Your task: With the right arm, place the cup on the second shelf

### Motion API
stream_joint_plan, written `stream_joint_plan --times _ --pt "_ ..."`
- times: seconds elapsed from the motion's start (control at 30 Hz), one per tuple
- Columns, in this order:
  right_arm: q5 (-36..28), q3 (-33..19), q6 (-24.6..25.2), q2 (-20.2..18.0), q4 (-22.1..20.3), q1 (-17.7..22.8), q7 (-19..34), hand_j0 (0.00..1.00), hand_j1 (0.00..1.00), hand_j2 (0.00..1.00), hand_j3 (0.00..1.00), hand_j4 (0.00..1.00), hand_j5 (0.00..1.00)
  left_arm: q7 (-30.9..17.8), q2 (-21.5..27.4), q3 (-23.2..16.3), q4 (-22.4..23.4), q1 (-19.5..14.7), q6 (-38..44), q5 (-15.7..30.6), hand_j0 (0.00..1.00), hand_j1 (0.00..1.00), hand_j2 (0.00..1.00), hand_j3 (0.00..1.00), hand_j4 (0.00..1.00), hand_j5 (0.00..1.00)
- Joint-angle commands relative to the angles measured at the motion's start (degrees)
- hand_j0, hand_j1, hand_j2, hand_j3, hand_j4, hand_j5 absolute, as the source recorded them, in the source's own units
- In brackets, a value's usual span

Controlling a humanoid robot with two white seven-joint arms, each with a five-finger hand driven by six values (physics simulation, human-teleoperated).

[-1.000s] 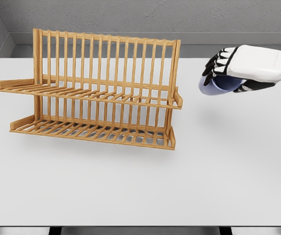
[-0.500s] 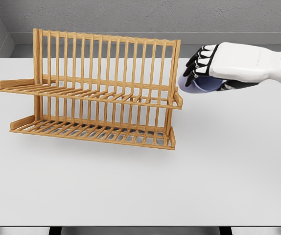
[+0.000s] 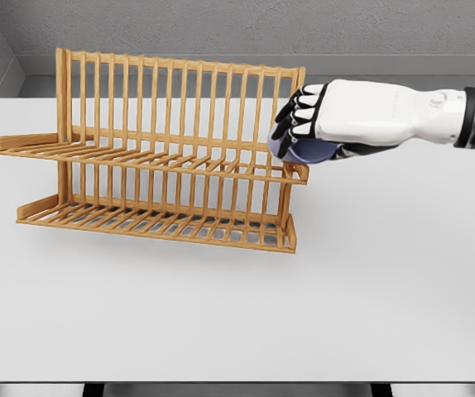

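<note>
Right hand (image 3: 304,124) curled around blue cup (image 3: 304,150), at right end of wooden dish rack (image 3: 155,157). I judge transport step; next: lower onto upper shelf (image 3: 138,157), release.

— Cup (image 3: 305,150)?
— Pale blue-lilac, mostly hidden under the right hand (image 3: 320,124); only the lower side and a curved bit of rim showing. Roughly upright, mouth facing up (as far as can be told). Held above the right end of the upper shelf, at or just over the end rail; contact not clear.
— Rack (image 3: 151,157)?
— Light wood, two slatted shelves (image 3: 138,161) with a tall slatted back. Upright on the white tabletop (image 3: 304,314), toward the far left corner, long side roughly along the far edge. Both shelves bare of dishes.
</note>
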Motion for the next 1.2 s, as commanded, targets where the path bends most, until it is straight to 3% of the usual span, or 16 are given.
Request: stream_joint_plan --times 0.0,0.47,0.5,0.57,0.6,0.7,0.77,0.83,0.9,0.93,1.0,1.1,1.17 --pt "-0.4 0.3 0.2 0.2 0.0 0.0 0.1 0.65 0.65 0.65 0.65 0.65 0.65 0.0 0.0 0.0 0.0 -0.1 0.0 0.0 1.00 1.00 1.00 1.00 1.00 1.00" --pt "-0.2 4.8 0.2 1.7 0.1 -2.7 0.1 0.69 0.69 0.69 0.69 0.69 0.69 0.0 0.0 0.0 0.0 0.0 0.0 0.0 1.00 1.00 1.00 1.00 1.00 1.00" --pt "-0.2 5.0 0.2 1.9 0.1 -3.0 0.1 0.77 0.77 0.77 0.77 0.77 0.77 0.0 0.0 0.0 0.0 -0.1 0.0 0.0 1.00 1.00 1.00 1.00 1.00 1.00" --pt "-0.2 5.3 0.2 2.0 0.1 -3.0 0.1 0.80 0.80 0.80 0.80 0.80 0.80 0.0 0.0 0.0 0.0 0.0 0.0 0.0 1.00 1.00 1.00 1.00 1.00 1.00" --pt "-0.2 5.4 0.2 1.9 0.1 -3.1 0.1 0.95 0.95 0.95 0.95 0.95 0.95 0.0 0.0 0.0 0.0 -0.1 0.0 0.0 1.00 1.00 1.00 1.00 1.00 1.00" --pt "-0.2 5.4 0.2 1.8 0.1 -3.0 0.1 1.00 1.00 1.00 1.00 1.00 1.00 0.0 0.0 0.0 0.0 -0.1 0.0 0.0 1.00 1.00 1.00 1.00 1.00 1.00" --pt "-0.5 4.1 0.2 1.2 0.0 -3.3 0.1 1.00 1.00 1.00 1.00 1.00 1.00 0.0 0.0 0.0 0.0 -0.1 0.0 0.0 1.00 1.00 1.00 1.00 1.00 1.00" --pt "-0.8 -3.6 0.2 -1.6 0.0 -2.4 0.1 1.00 1.00 1.00 1.00 1.00 1.00 0.0 0.0 0.0 0.0 -0.1 0.0 0.0 1.00 1.00 1.00 1.00 1.00 1.00" --pt "-1.1 -12.8 0.2 -4.8 0.1 0.7 0.1 1.00 1.00 1.00 1.00 1.00 1.00 0.0 0.0 0.0 0.0 -0.1 0.0 -0.1 1.00 1.00 1.00 1.00 1.00 1.00" --pt "-2.7 -20.0 0.2 -5.9 0.3 5.0 0.1 1.00 1.00 1.00 1.00 1.00 1.00 0.0 0.0 0.0 0.0 -0.1 0.0 0.0 1.00 1.00 1.00 1.00 1.00 1.00" --pt "-4.6 -28.2 0.2 -7.8 1.0 11.2 0.1 1.00 1.00 1.00 1.00 1.00 1.00 0.0 0.0 0.0 0.0 -0.1 0.0 0.0 1.00 1.00 1.00 1.00 1.00 1.00" --pt "-3.8 -28.8 0.2 -8.2 5.3 19.3 0.1 1.00 1.00 1.00 1.00 1.00 1.00 0.0 0.0 0.1 0.0 -0.1 0.0 0.0 1.00 1.00 1.00 1.00 1.00 1.00" --pt "-3.4 -28.1 0.2 -3.9 6.1 22.8 0.1 1.00 1.00 1.00 1.00 1.00 1.00 0.0 0.0 0.0 0.0 -0.1 0.0 0.0 1.00 1.00 1.00 1.00 1.00 1.00"
